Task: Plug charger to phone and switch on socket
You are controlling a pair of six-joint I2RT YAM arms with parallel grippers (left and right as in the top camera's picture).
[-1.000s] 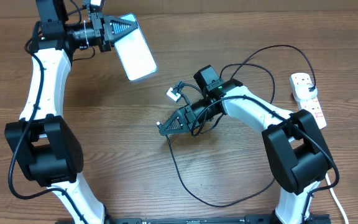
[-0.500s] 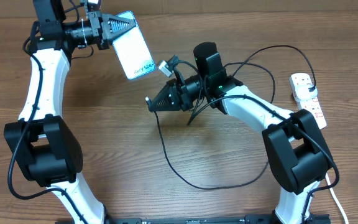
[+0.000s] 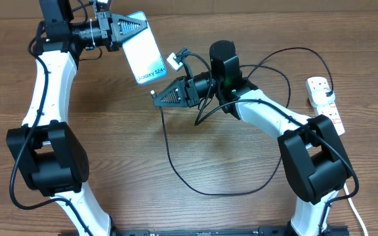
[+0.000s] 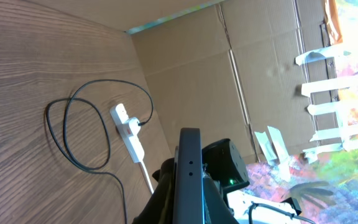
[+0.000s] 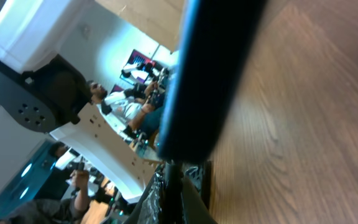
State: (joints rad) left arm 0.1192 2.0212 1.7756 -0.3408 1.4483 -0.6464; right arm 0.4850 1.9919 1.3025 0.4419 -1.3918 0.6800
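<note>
- Right gripper (image 3: 159,97) is clenching the charger (image 3: 176,172) near its plug tip, likely aiming it at the phone's port.
- Left gripper (image 3: 140,26) is grasping the phone (image 3: 146,56), presenting its lower edge at twelve o'clock of the tip.
- Socket (image 3: 325,105) is lying well apart at three o'clock, its switch untouched.

The phone (image 3: 144,56) shows a bright blue-white screen with dark lettering. The charger (image 3: 166,141) cable is black throughout. At three o'clock the socket (image 3: 320,92) is white, its switches marked red. The desk (image 3: 130,164) is brown, with streaky wood grain.
</note>
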